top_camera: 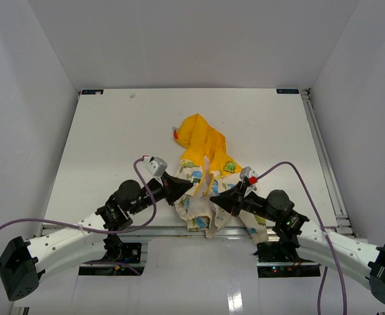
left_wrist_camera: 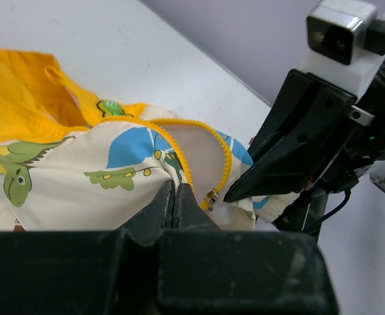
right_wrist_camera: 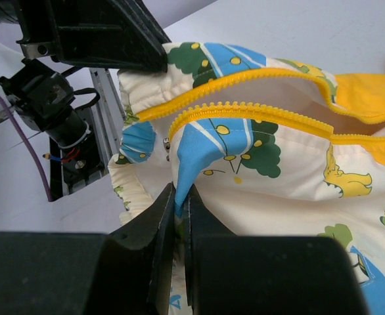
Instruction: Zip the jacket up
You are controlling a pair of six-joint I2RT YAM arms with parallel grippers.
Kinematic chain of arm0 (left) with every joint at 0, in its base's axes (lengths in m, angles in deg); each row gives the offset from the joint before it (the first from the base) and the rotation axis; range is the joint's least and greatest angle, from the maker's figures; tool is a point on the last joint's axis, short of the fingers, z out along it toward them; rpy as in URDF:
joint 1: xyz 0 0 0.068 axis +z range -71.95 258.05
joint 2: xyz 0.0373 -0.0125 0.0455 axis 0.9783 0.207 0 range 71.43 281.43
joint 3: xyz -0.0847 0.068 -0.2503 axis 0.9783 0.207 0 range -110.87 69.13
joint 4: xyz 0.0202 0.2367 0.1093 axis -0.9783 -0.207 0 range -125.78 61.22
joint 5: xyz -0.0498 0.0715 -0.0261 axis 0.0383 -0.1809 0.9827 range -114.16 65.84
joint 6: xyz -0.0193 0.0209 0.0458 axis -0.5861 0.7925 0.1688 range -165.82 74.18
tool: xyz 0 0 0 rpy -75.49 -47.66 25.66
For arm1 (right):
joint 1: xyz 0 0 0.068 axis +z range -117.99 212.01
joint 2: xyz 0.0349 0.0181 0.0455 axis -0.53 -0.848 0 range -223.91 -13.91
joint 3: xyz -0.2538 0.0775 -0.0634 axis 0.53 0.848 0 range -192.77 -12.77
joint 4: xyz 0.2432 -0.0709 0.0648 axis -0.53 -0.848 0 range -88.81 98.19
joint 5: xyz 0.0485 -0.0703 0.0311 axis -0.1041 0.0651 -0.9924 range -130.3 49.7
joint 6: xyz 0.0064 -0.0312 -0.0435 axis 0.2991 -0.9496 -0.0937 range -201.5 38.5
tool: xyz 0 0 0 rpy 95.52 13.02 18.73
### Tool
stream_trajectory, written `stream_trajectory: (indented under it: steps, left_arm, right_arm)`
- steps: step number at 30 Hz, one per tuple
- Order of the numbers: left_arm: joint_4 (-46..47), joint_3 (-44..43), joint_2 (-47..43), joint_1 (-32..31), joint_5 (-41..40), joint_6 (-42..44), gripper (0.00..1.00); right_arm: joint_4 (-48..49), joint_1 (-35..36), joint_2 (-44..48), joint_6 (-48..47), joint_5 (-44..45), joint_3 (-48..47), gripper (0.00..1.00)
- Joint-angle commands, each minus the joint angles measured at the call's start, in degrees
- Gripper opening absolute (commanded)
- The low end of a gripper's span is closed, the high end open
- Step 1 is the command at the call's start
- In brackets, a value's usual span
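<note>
Top view, as I read it from my station: the jacket point(top_camera: 202, 167) lies crumpled on the white table point(top_camera: 113, 131), a little toward 6 o'clock of centre; its yellow-orange hood point(top_camera: 196, 134) points to 12 o'clock, and its printed hem reaches the table's near edge at 6 o'clock, against the metal rail point(top_camera: 159, 230) there. The left gripper point(top_camera: 190, 186) comes in from 8 o'clock and the right gripper point(top_camera: 213, 195) from 4 o'clock; their tips sit close together over the hem end. The left wrist view shows its fingers pressed together on cream fabric just beside the zipper strip point(left_wrist_camera: 209, 134), which curves open in a loop; a small metal slider point(left_wrist_camera: 212, 195) hangs at the strip's lower end, just beside the right gripper's tip. The right wrist view shows its fingers clamped on a blue-and-cream fold below the two parted rows of yellow teeth. Bare table runs toward 9, 12 and 3 o'clock, bounded by white walls point(top_camera: 35, 79); at 6 o'clock I have the arm bases and the near edge close by.
</note>
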Motion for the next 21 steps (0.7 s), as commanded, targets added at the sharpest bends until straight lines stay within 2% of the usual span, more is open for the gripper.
stream_trajectory:
  steps: [1, 6, 12, 16, 18, 21]
  left_arm:
    - [17.36, 5.42, -5.03, 0.13, 1.32, 2.47, 0.0]
    - [29.39, 10.75, -5.81, 0.13, 2.84, 3.95, 0.0]
    - [41.45, 13.75, -2.44, 0.13, 6.38, 4.65, 0.0]
    - [45.72, 14.95, -0.75, 0.11, 7.23, 4.6, 0.0]
    - [50.74, 16.5, 0.1, 0.13, 7.38, 4.45, 0.0]
    - [49.46, 16.56, 0.65, 0.13, 7.21, 4.45, 0.0]
  right_arm:
    - [7.71, -0.05, -1.15, 0.89, -5.59, -1.97, 0.08]
    - [11.45, -0.06, -2.9, 2.93, -8.96, -2.05, 0.08]
    - [13.05, -0.04, -3.67, 3.9, -10.4, -2.88, 0.08]
    - [14.49, -0.03, -4.1, 4.75, -11.73, -3.15, 0.08]
    - [15.95, -0.11, -4.53, 5.33, -12.63, -3.19, 0.08]
    - [15.88, -0.11, -4.42, 5.49, -12.61, -3.32, 0.08]
